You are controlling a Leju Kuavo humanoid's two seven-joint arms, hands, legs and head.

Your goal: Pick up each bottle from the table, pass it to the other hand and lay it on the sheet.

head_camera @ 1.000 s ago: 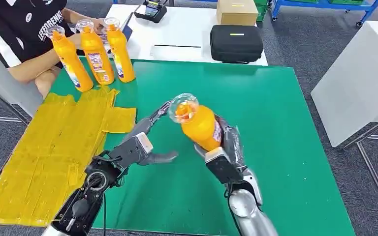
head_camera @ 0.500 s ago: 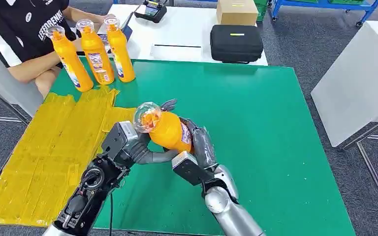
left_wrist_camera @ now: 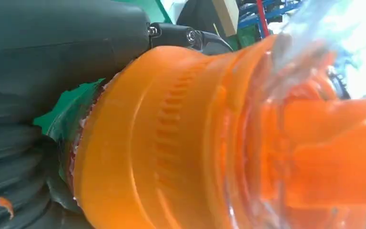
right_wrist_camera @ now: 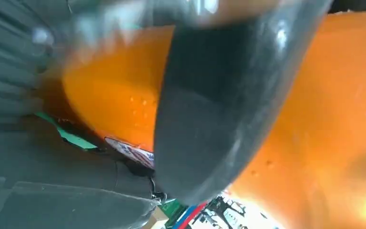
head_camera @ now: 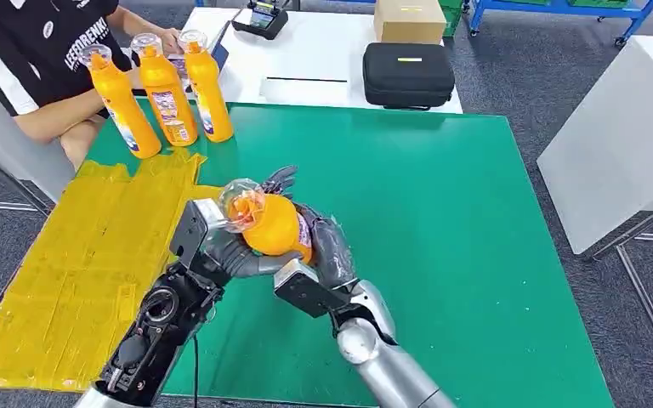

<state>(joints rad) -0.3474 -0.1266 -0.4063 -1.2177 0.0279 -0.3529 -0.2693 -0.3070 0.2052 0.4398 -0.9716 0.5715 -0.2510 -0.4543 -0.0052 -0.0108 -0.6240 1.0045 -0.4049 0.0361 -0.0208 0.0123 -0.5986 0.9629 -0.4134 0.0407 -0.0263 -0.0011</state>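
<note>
**Orange bottle meeting both hands above the green table**

Compared with half a second ago, the orange bottle [head_camera: 272, 226] and the right hand [head_camera: 323, 255] carrying it are sitting a little farther toward the robot's left and slightly lower in the head view, and the left hand [head_camera: 221, 246] is now pressed closer under the bottle's neck. A full second ago the two hands were apart, with the bottle standing more upright in the right hand alone.

The bottle is being held in the air over the green table [head_camera: 476, 255], near the edge of the yellow sheet [head_camera: 93, 255]. Its long axis is tilting: the clear cap [head_camera: 240, 204] is pointing up and toward the robot's left, toward the sheet, while the base is buried in the right hand.

The right hand is grasping the bottle's body, with dark fingers [right_wrist_camera: 209, 119] wrapping across the orange surface in the right wrist view. The left hand is cupping the shoulder and neck, its thumb [head_camera: 259, 265] curling underneath; in the left wrist view the bottle's ribbed shoulder [left_wrist_camera: 171, 143] is lying right against the palm. Both hands are gripping the bottle together.

Three more orange bottles [head_camera: 163, 89] are standing upright at the table's far left corner, in front of a seated person [head_camera: 42, 59]. A black case [head_camera: 408, 75] is resting on the white table [head_camera: 323, 51] beyond.
</note>
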